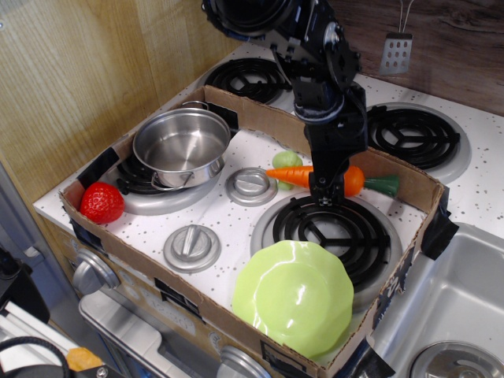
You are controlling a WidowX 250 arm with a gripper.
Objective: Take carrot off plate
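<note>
The orange carrot [293, 176] with its dark green stem end [383, 186] is held crosswise in my gripper [326, 187], which is shut on its thick middle just above the far edge of the front right burner [339, 230]. The lime-green plate [294, 297] with a wavy rim lies at the front of the stove, leaning on the cardboard edge, with nothing on it. The carrot is well behind the plate and apart from it.
A steel pot [182, 146] stands on the left burner. A red strawberry [101, 202] lies at the front left corner. A small green object [287, 161] sits behind the carrot. A cardboard wall [409, 189] rings the stove; a sink [449, 315] is at right.
</note>
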